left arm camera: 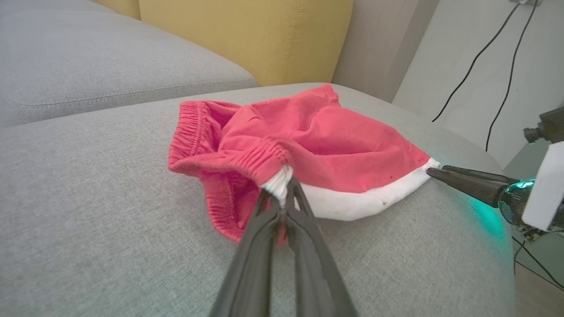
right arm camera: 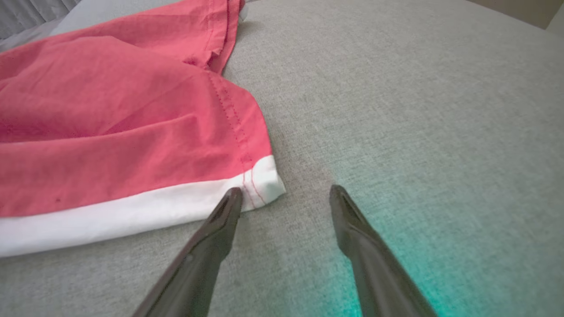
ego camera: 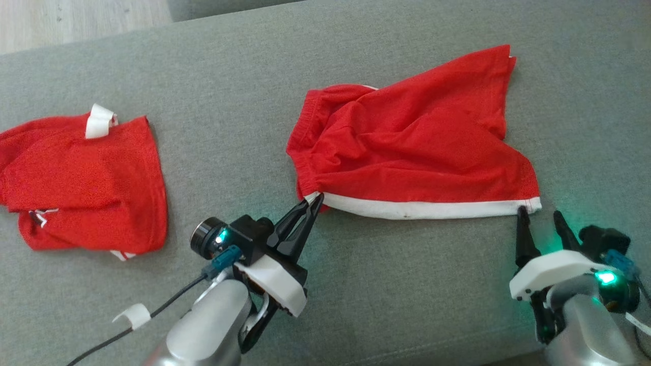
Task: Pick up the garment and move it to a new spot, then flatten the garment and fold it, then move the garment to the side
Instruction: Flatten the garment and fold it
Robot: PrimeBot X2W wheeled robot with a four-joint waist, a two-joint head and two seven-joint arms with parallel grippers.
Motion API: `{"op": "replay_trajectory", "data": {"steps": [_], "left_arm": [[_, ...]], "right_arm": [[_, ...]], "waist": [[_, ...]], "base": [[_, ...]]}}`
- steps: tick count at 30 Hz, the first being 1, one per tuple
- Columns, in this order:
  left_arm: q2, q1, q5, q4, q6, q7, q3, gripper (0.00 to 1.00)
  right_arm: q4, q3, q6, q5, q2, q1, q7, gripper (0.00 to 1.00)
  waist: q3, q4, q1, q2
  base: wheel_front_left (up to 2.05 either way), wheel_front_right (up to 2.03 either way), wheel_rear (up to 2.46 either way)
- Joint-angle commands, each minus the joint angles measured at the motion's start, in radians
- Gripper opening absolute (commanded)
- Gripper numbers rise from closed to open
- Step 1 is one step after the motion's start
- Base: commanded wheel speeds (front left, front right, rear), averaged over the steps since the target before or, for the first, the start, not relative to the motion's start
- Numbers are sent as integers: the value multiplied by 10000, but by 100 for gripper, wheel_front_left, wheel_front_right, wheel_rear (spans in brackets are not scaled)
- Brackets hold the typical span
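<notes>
"Where have the shorts got to?"

"The red cotton shorts with the white hem band [ego camera: 407, 137] lie rumpled on the right half of the grey fabric sofa cushion [ego camera: 229, 101]. The white band runs along the side towards the near edge, and one leg reaches towards the far edge."

"And the arms?"

"The left fingers [ego camera: 313, 206] are pinched shut on the gathered white end of the band, at the waistband corner. The right fingers [ego camera: 524, 234] stand wide at the other end. One tip touches the white corner, the other is over bare cushion, and nothing is held."

"Any room to shift things?"

"There's a bare stretch between the shorts and a second crumpled red garment [ego camera: 86, 188] at the left edge, which has a white tab [ego camera: 99, 121] on top. The strip along the near edge is open too, apart from the two arms."

"Do the wrist views add anything?"

"The left wrist view shows a yellow upholstered backrest [left arm camera: 246, 35] beyond the cushion, and black cables [left arm camera: 484, 66] hang down a pale wall. The right wrist view shows the red stitching crossing the hem. The head view catches pale wooden floor [ego camera: 76, 20] past the far left corner."
</notes>
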Motion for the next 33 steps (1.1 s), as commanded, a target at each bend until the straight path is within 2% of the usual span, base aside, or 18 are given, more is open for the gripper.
{"op": "replay_trajectory", "data": {"steps": [1,7,8,9,10,15,20,22,26,33], "left_arm": [[191,-230,27,-355,91,-9,193,0],[230,-243,12,-461,116,46,135,0],[236,-247,4,-473,120,57,128,0],[245,-248,-8,-481,123,65,124,0],[260,-245,-24,-481,122,75,121,0],[375,-236,-71,-417,134,115,110,0],[547,-284,-142,-503,149,124,179,0],[671,-442,-192,-672,141,205,244,0],[910,-953,-264,-996,93,483,328,0],[1301,-2412,-570,-1674,24,1131,758,0]], "right_arm": [[-7,212,-7,-112,-72,-425,-13,100],[578,253,-7,-254,-72,-741,-90,100],[673,284,-7,-284,-72,-794,-111,81],[755,296,-7,-341,-72,-839,-136,37],[807,306,-7,-426,-72,-878,-177,0],[748,338,-7,-393,-72,-1033,-425,0],[8,525,-7,65,-72,-1012,-563,0],[-799,827,-7,502,-72,-1039,-586,0],[-2102,1052,-7,574,-72,-1232,-505,0],[-3930,1658,-7,500,-439,-2301,660,0]], "waist": [[37,4,0,0],[96,16,0,0],[100,19,0,0],[95,18,0,0],[87,17,0,0],[-67,20,0,0],[-391,13,0,0],[-625,4,0,0],[-950,-3,0,0],[-1613,-112,0,0]], "base": [[0,0,0],[0,0,0],[0,0,0],[0,0,0],[0,0,0],[0,0,0],[0,0,0],[0,0,0],[0,0,0],[0,0,0]]}}
